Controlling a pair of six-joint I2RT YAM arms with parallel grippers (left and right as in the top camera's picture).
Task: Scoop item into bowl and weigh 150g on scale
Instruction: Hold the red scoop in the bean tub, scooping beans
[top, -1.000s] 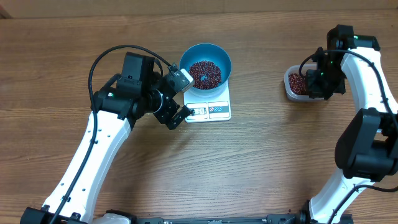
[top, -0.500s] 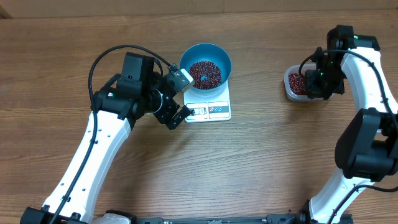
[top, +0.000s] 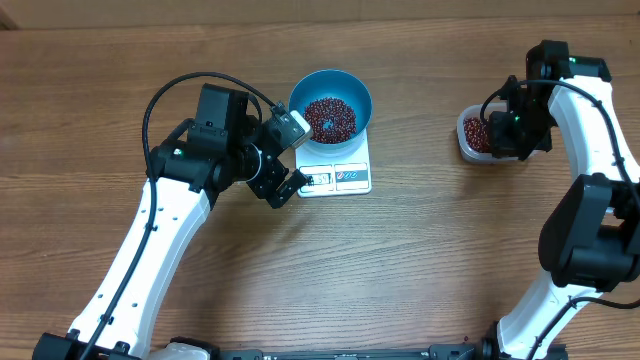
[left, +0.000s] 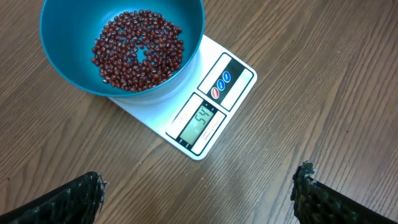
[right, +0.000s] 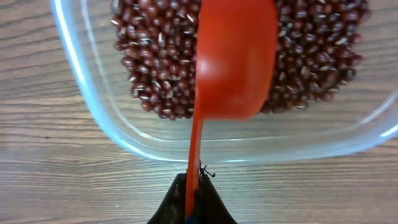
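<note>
Wooden worktop (top: 420, 260) carries everything. At 9 o'clock of the scale (top: 350, 178), the left jaws stand spread wide, holding nothing. On the scale's 12 o'clock end sits the blue bowl (left: 62, 37), with a shallow layer of red beans (left: 118, 56) inside. Well off at 3 o'clock, the clear tub (right: 93, 106) holds more, and the right jaws are clamped on the thin handle of a red scoop (right: 236, 62) poised over them. These beans look hard, light and loose, likely to roll. They probably need lifting in the scoop, kept level and gripped by its handle.
</note>
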